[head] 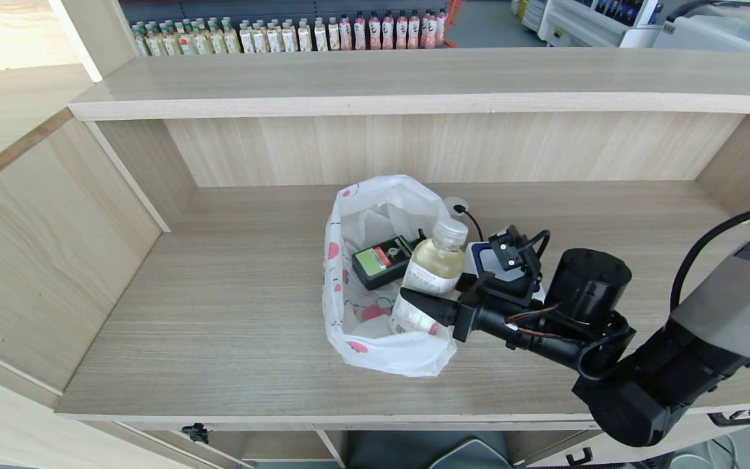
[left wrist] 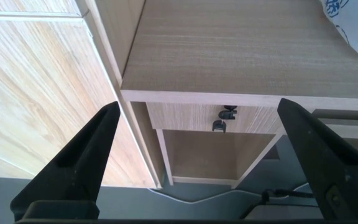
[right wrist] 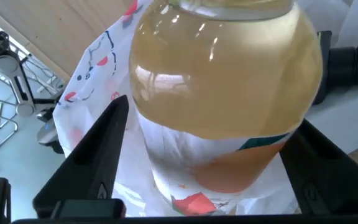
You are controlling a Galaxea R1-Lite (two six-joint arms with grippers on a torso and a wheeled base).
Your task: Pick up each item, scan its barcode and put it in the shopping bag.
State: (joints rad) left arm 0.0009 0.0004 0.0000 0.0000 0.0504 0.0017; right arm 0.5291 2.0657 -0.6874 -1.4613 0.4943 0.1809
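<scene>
A clear bottle (head: 433, 267) of pale yellow drink with a white cap and a white label leans tilted with its lower part inside the white shopping bag (head: 375, 352). My right gripper (head: 424, 294) is opening around its lower body. In the right wrist view the bottle (right wrist: 222, 93) sits between both fingers (right wrist: 92, 168), with the bag (right wrist: 98, 68) beneath it. A black box with a green label (head: 385, 260) lies inside the bag. My left gripper (left wrist: 194, 162) stands open and holds nothing, low in front of the counter's front edge (left wrist: 247, 96).
A blue and white scanner (head: 482, 257) with a black cable (head: 466, 215) lies on the counter behind the right gripper. The wooden counter (head: 232, 306) has a back wall, side walls and a shelf above. Drink bottles (head: 284, 36) line a far shelf.
</scene>
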